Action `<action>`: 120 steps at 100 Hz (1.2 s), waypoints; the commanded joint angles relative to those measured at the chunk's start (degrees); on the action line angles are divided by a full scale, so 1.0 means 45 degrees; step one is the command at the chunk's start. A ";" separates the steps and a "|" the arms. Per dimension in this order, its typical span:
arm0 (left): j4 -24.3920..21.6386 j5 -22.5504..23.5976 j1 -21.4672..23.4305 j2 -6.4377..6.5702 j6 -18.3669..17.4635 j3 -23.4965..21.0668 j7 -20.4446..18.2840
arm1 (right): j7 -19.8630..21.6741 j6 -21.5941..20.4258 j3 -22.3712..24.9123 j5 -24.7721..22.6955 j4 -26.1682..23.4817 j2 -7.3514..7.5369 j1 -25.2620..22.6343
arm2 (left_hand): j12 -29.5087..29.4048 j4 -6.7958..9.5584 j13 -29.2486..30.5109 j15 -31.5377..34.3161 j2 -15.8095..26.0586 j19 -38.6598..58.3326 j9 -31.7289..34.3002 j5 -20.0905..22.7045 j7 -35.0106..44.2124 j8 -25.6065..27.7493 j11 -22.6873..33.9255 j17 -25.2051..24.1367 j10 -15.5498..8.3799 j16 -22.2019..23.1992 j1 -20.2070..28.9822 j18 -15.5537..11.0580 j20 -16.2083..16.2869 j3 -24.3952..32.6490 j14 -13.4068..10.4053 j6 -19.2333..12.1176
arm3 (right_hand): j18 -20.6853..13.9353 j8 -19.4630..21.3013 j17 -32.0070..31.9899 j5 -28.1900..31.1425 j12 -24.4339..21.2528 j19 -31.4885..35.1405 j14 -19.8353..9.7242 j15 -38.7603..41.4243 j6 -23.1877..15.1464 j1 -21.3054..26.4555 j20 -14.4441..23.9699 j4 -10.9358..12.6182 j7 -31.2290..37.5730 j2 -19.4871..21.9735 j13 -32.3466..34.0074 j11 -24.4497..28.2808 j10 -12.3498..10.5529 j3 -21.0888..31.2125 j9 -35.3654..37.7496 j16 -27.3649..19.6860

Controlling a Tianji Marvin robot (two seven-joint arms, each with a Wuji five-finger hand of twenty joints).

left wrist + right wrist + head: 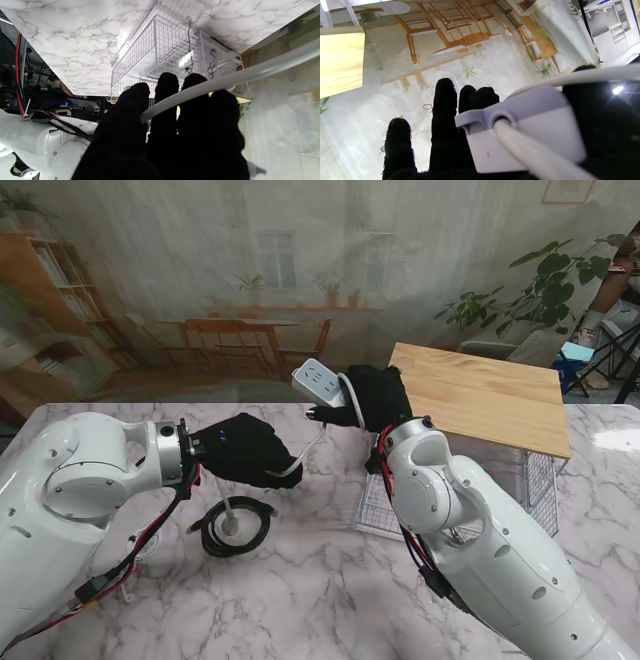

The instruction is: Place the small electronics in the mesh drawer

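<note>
**Now: power strip held over the table**

White rectangular power strip (322, 381) is airborne, long axis tilted, sockets facing toward me. Black-gloved right hand (375, 398) grips it; black-gloved left hand (245, 450) pinches its white cord (312, 447). White wire-mesh drawer (541, 480) sits right, under the wooden board (480, 395).

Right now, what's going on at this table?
The robot holds a white power strip up off the marble table in its right hand, while its left hand grips the strip's white cord. The mesh drawer sits under a wooden top to the right. A coiled black cable lies on the table, not yet loaded.
</note>
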 commanded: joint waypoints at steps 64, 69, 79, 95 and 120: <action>-0.1161 -0.0491 -0.0978 -0.0144 0.0414 -0.0316 -0.0068 | 0.0697 -0.0821 -0.0460 -0.0815 0.0259 0.0270 -0.0085 | 0.0555 0.0303 0.0511 0.0979 0.1353 0.0954 0.0384 0.0071 0.1075 0.0992 0.0778 0.0446 0.0067 0.0430 0.1178 -0.0401 0.0168 0.0064 0.0284 -0.1402 | -0.0134 0.0181 -0.0202 0.1680 0.0231 -0.0087 -0.0286 0.0821 -0.1598 0.2704 0.0172 0.0166 0.0930 0.2907 -0.0053 0.1148 -0.1017 0.3405 0.0442 0.0116; -0.1138 -0.0522 -0.1121 -0.0164 0.0483 -0.0266 -0.0061 | 0.0723 -0.0940 -0.0478 -0.0891 0.0197 0.0290 -0.0133 | 0.0601 0.0316 0.0521 0.1060 0.1363 0.1013 0.0391 0.0088 0.1059 0.1063 0.0810 0.0450 0.0052 0.0478 0.1179 -0.0419 0.0191 0.0014 0.0267 -0.1438 | -0.0106 0.0179 -0.0207 0.1691 0.0234 -0.0089 -0.0301 0.0821 -0.1610 0.2700 0.0171 0.0166 0.0924 0.2899 -0.0038 0.1144 -0.1017 0.3417 0.0443 0.0114; -0.1045 -0.0448 -0.1449 -0.0224 0.0595 -0.0045 0.0055 | 0.0824 -0.1108 -0.0569 -0.0958 0.0108 0.0321 -0.0159 | 0.0646 0.0343 0.0566 0.1112 0.1385 0.1052 0.0411 0.0066 0.1034 0.1138 0.0846 0.0493 -0.0009 0.0505 0.1178 -0.0474 0.0201 -0.0035 0.0189 -0.1456 | -0.0099 0.0182 -0.0212 0.1722 0.0233 -0.0090 -0.0309 0.0806 -0.1620 0.2687 0.0170 0.0167 0.0918 0.2874 -0.0016 0.1138 -0.1033 0.3440 0.0493 0.0106; -0.0756 -0.0174 -0.2078 -0.0359 0.0972 0.0422 0.0289 | 0.1009 -0.1313 -0.0734 -0.0928 0.0064 0.0357 -0.0141 | 0.0689 0.0389 0.0579 0.1142 0.1388 0.1084 0.0434 0.0054 0.1007 0.1214 0.0880 0.0527 -0.0023 0.0525 0.1177 -0.0509 0.0205 -0.0061 0.0157 -0.1483 | -0.0091 0.0194 -0.0203 0.1739 0.0235 -0.0085 -0.0302 0.0755 -0.1624 0.2659 0.0169 0.0166 0.0901 0.2864 0.0012 0.1103 -0.1043 0.3472 0.0516 0.0086; 0.0141 0.0389 -0.3290 -0.0545 0.1813 0.1112 0.0454 | 0.1245 -0.1829 -0.0714 -0.0817 -0.0239 0.0439 -0.0483 | 0.0731 0.0427 0.0585 0.1160 0.1398 0.1099 0.0439 0.0066 0.0988 0.1310 0.0912 0.0545 -0.0020 0.0543 0.1179 -0.0539 0.0199 -0.0089 0.0142 -0.1500 | -0.0071 0.0207 -0.0229 0.1763 0.0243 -0.0107 -0.0332 0.0697 -0.1675 0.2630 0.0147 0.0161 0.0884 0.2833 0.0033 0.1063 -0.1084 0.3507 0.0542 0.0069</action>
